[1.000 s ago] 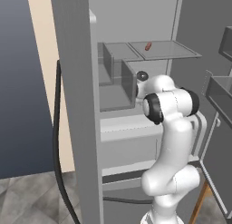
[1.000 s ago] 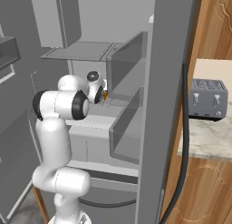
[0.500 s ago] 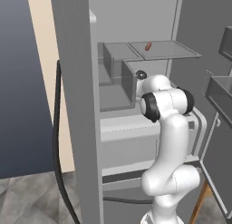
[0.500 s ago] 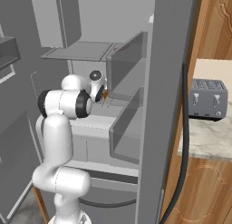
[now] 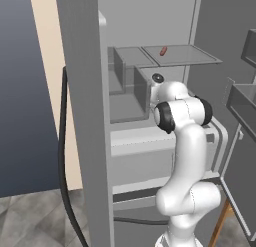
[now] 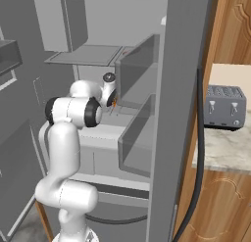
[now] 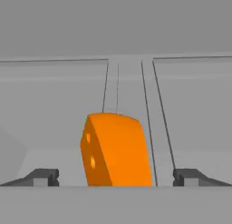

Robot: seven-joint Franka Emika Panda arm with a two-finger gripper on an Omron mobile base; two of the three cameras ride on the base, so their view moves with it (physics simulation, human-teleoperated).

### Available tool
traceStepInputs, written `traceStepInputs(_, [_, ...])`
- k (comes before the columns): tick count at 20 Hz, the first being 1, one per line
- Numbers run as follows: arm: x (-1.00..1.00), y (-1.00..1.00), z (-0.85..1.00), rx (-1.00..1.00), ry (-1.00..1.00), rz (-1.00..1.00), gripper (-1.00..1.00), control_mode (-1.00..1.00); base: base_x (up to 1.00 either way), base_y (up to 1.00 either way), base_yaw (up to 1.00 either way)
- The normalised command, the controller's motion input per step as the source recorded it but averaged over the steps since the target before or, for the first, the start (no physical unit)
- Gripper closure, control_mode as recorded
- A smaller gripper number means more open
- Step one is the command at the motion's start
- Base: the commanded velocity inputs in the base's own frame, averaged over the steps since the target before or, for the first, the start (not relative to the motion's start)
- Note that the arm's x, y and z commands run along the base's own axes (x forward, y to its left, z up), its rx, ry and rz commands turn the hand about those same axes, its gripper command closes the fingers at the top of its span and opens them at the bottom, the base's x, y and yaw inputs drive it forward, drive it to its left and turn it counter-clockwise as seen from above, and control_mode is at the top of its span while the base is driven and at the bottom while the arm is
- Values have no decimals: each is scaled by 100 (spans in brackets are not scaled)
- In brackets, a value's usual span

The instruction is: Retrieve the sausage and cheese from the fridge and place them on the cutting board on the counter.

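the cheese (image 7: 117,150) stands upright on a grey shelf inside the fridge (image 5: 82,116), an orange wedge with two small holes in its near face. it sits between the two dark tips of the claw (image 7: 116,177), which is spread fully wide: each tip stands clear to one side of the wedge, with a gap to the cheese on both sides, so nothing is held yet. from the right base view a sliver of orange shows just past the hand, deep in the middle level of the fridge.

the sausage (image 5: 163,51) lies on the upper glass shelf, a small reddish-brown piece well above and apart from the arm, untouched.

on this showing, the task is at its start: neither item has left the fridge, and the cutting board cannot be seen in these views. the step in hand looks like the grasp on the cheese, with the claw lined up and only the closing left. after that come the carry out to the worktop (image 6: 223,148) beside the toaster (image 6: 224,107), the set-down on the board, and the whole trip again for the sausage.
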Motion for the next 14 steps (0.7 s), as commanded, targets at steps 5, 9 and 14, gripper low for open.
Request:
traceStepInputs(5, [-1,1,-99,0,5,0,-100,-100,0,0,0])
traceStepInputs(9, [-11,44,-100,0,-3,0,100,-100,0,0,0])
traceStepInputs(14, [-10,65,-78,0,-21,5,100,-100,0,0,0])
